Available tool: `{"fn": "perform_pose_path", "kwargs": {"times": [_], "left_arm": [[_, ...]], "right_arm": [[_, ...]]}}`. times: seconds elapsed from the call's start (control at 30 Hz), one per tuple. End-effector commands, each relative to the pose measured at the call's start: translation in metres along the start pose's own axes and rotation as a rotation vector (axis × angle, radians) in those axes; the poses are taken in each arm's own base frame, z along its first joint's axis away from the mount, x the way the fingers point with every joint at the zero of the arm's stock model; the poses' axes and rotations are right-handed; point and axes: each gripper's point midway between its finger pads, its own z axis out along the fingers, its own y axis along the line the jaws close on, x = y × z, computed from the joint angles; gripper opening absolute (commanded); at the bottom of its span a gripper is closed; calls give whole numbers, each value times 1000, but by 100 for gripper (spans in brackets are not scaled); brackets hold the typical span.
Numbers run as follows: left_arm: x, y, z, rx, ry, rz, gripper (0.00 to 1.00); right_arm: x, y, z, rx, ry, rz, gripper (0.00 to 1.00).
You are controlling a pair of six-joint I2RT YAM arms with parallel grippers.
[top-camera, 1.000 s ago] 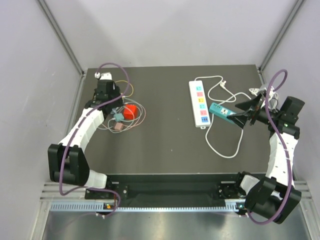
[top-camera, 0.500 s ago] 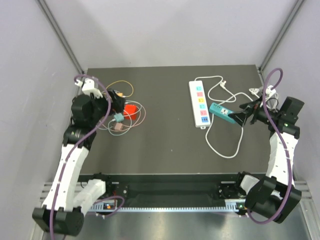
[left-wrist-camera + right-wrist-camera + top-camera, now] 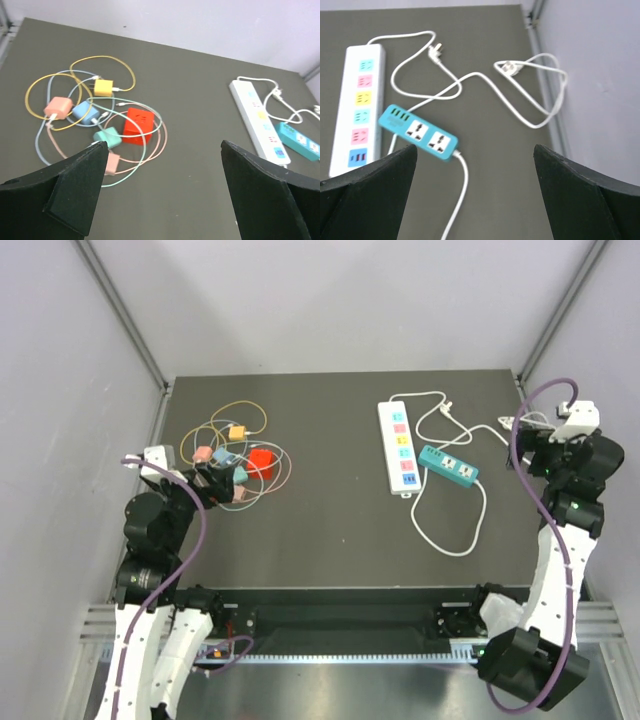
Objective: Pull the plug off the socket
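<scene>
Plug (image 3: 436,50): lies loose on the dark table (image 3: 330,510) at the end of its white cord, near but apart from the white power strip (image 3: 361,107). A teal power strip (image 3: 417,131) lies angled just beside that strip, and a second plug (image 3: 507,67) rests farther right. Right gripper (image 3: 475,192): raised over this group, jaws wide apart. Left gripper (image 3: 160,200): over the table's left side, jaws wide apart, facing a red cube adapter (image 3: 138,123) among tangled pastel chargers (image 3: 104,88).
</scene>
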Motion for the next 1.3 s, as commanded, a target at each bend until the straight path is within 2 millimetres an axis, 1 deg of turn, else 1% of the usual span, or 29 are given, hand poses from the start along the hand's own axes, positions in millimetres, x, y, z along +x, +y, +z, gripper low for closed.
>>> {"fn": "perform_pose_path", "kwargs": {"times": [0.0, 0.13, 0.27, 0.3, 0.43, 0.83, 1.27], "left_arm": [[11, 18, -2, -80, 38, 49, 99], [11, 18, -7, -77, 33, 63, 99], [11, 17, -8, -70, 32, 61, 99], [12, 16, -8, -63, 34, 61, 99], [16, 17, -6, -62, 36, 59, 99], [21, 19, -5, -66, 45, 59, 99], [22, 20, -3, -67, 51, 64, 99]], "right_arm": [[-8, -23, -10, 139, -53, -37, 100], [-1, -19, -14, 129, -61, -53, 100], [0, -26, -17, 187, -68, 9, 100], [-1, -30, -18, 215, -72, 21, 100], [2, -31, -19, 231, -71, 45, 100], [9, -33, -20, 248, -84, 40, 100], [8, -37, -24, 272, -96, 14, 100]]}}
